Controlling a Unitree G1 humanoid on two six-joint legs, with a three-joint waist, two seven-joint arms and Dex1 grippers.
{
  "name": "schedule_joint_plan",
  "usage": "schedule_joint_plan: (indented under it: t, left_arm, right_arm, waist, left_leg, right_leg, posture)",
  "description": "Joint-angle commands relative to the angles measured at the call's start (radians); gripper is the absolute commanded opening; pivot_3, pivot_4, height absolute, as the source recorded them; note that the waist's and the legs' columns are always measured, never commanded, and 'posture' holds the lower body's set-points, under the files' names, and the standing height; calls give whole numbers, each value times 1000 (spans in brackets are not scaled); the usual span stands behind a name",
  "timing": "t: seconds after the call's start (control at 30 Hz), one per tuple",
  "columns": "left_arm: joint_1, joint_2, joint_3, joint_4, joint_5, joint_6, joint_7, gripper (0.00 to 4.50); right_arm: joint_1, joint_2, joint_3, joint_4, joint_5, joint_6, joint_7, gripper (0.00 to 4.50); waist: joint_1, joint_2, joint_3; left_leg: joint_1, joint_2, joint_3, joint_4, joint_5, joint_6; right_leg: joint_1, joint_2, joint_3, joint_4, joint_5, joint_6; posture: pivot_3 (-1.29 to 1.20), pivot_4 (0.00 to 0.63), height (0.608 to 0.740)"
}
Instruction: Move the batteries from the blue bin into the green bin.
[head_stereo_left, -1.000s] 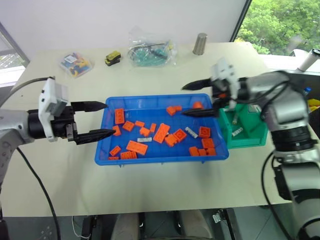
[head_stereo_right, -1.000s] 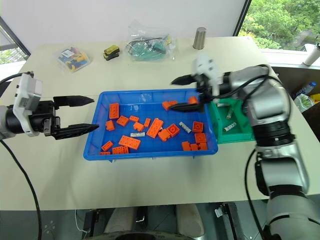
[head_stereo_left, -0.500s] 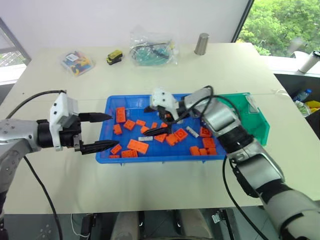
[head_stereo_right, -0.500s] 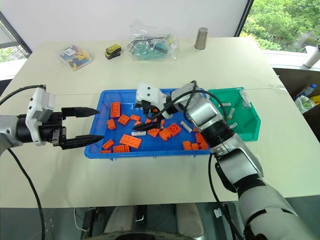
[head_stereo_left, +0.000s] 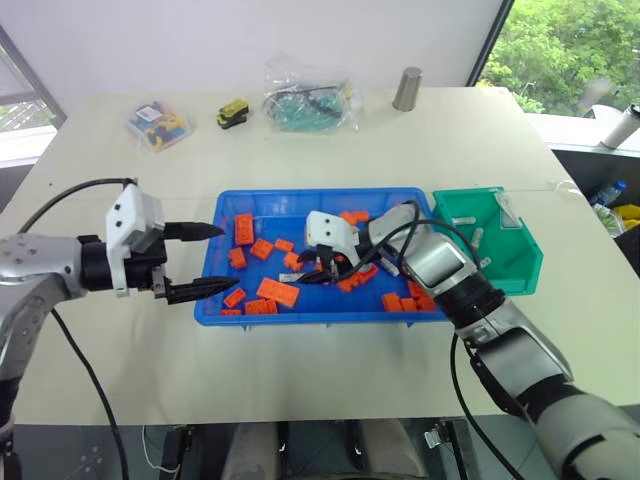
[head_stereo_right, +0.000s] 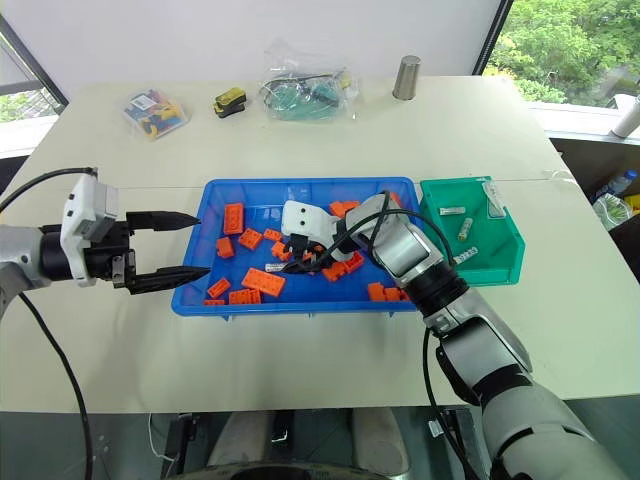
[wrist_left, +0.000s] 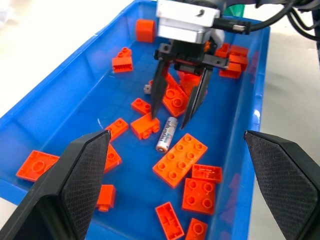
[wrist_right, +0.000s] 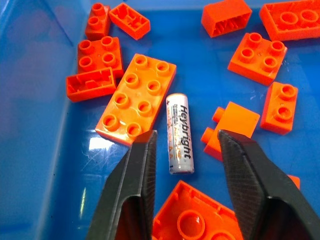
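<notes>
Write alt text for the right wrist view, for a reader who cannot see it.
The right claw hangs open over a white battery lying on the floor of the blue bin, one black finger on each side of it, not yet closed on it. Orange bricks lie scattered around the battery.

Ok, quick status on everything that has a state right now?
right gripper: open, straddling a battery
battery: lying flat in the blue bin, not gripped
left gripper: open, empty, at the bin's left edge
green bin: holds several batteries
</notes>
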Motion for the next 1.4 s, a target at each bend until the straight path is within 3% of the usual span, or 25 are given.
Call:
schedule_joint_plan:
  t: [0.03, 0.13, 0.2, 0.6, 0.7, 0.77, 1.27, 1.37, 1.4]
  left_arm:
    - [-44, -5, -18, 12, 11, -23, -8, 4500]
    - [-72, -9, -34, 26, 18, -25, -12, 4500]
    - [-82, -11, -40, 33, 22, -26, -16, 4500]
    - [-110, -19, -51, 55, 37, -36, -24, 4500]
    - [-110, -22, -52, 54, 38, -37, -23, 4500]
    - [-109, -24, -52, 51, 36, -36, -22, 4500]
    - [-105, -23, -47, 15, -10, -1, -34, 4500]
    - [-98, -14, -58, 0, -23, 7, -62, 4500]
    - [-94, -8, -65, -6, -20, 3, -76, 4500]
  right_arm:
    - [13, 1, -23, -22, -4, -5, -20, 2259]
    - [25, 1, -28, -27, -2, 1, -25, 1359]
    - [31, 1, -29, -32, -4, 4, -30, 445]
    - [32, -4, -50, -87, 14, 50, -39, 445]
    - [33, -2, -48, -86, 7, 54, -44, 1236]
    - [37, -4, -38, -87, -1, 48, -43, 2181]
    - [61, 37, 2, 38, -48, -25, -64, 2181]
    - [57, 51, 3, 68, -59, -46, -67, 1393]
    - [55, 54, 2, 69, -59, -48, -65, 884]
  waist:
    - [0, 0, 0]
    - [0, 0, 0]
    - [0, 0, 0]
    - [0, 0, 0]
    - [1, 0, 0]
    - [1, 0, 0]
    - [0, 0, 0]
    - [0, -2, -1]
    - [0, -2, -1]
  left_leg:
    - [0, 0, 0, 0, 0, 0]
    - [0, 0, 0, 0, 0, 0]
    - [0, 0, 0, 0, 0, 0]
    - [0, 0, 0, 0, 0, 0]
    - [0, 0, 0, 0, 0, 0]
    - [0, 0, 0, 0, 0, 0]
    - [0, 0, 0, 0, 0, 0]
    - [1, 0, -1, 0, 0, 0]
    - [1, 0, -1, 0, 0, 0]
  right_leg:
    - [0, 0, 0, 0, 0, 0]
    - [0, 0, 0, 0, 0, 0]
    - [1, 0, 0, 0, 0, 0]
    - [0, 0, 0, 0, 0, 0]
    - [1, 0, 0, 0, 0, 0]
    - [1, 0, 0, 0, 0, 0]
    - [1, 0, 0, 0, 0, 0]
    - [1, 1, 0, 0, 0, 0]
    - [1, 1, 0, 0, 0, 0]
  posture:
    - [0, 150, 739]
    - [0, 150, 739]
    - [0, 150, 739]
    - [0, 150, 739]
    - [0, 150, 739]
    - [0, 150, 739]
    - [0, 150, 739]
    - [0, 150, 739]
    - [0, 150, 739]
